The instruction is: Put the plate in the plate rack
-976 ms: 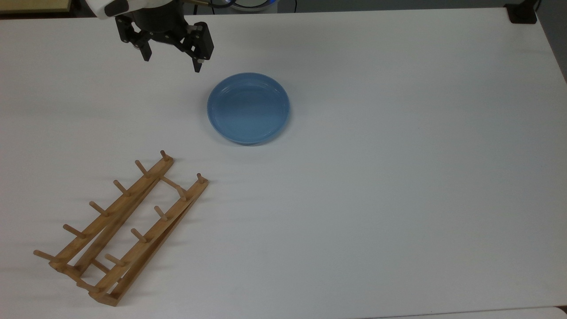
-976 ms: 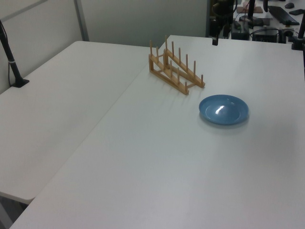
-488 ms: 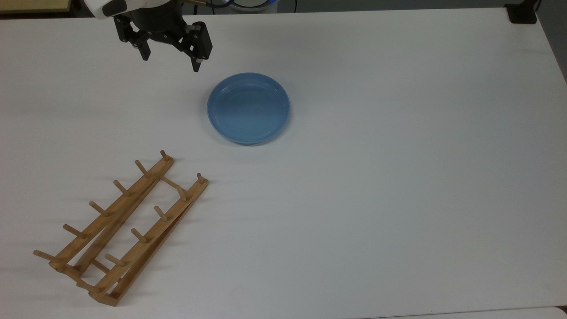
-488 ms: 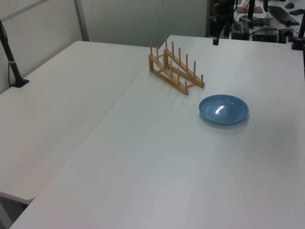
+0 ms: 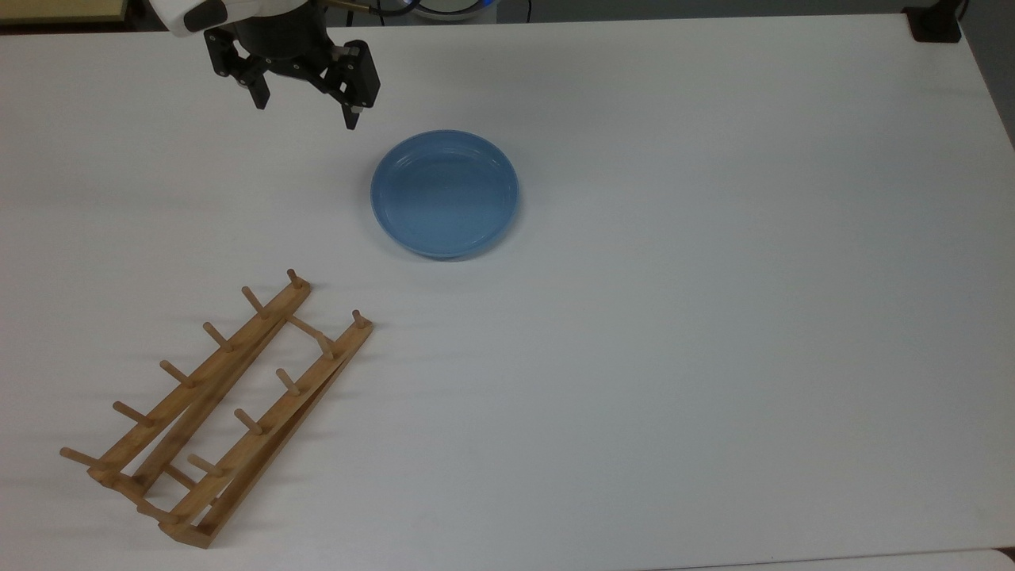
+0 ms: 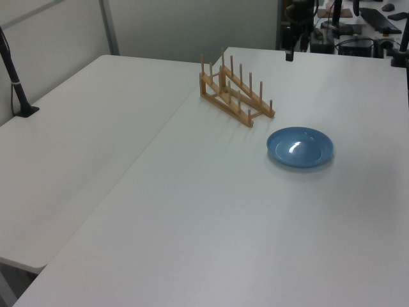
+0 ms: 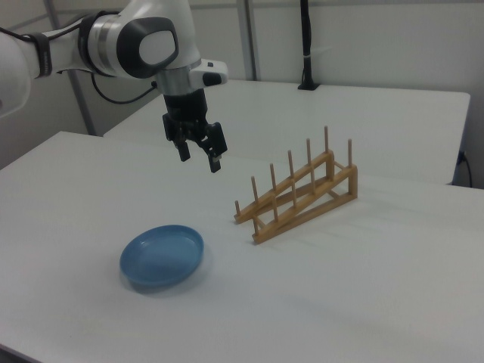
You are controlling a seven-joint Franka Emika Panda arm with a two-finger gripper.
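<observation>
Showing the start of a plate-racking task. The gripper (image 5: 305,107) hangs above the white table (image 5: 714,317) with its fingers spread wide and nothing between them, near but clear of the plate (image 5: 445,194), toward the top view's upper left. The plate lies flat, right side up, on the table, well apart from the plate rack (image 5: 218,412), whose pegs stand empty. Judging by its gloss, the plate is probably rigid, smooth and rather slippery, perhaps breakable if dropped. Its raised rim (image 7: 198,246) looks like the only place to take hold: one finger inside, one outside, pinching the wall firmly.
</observation>
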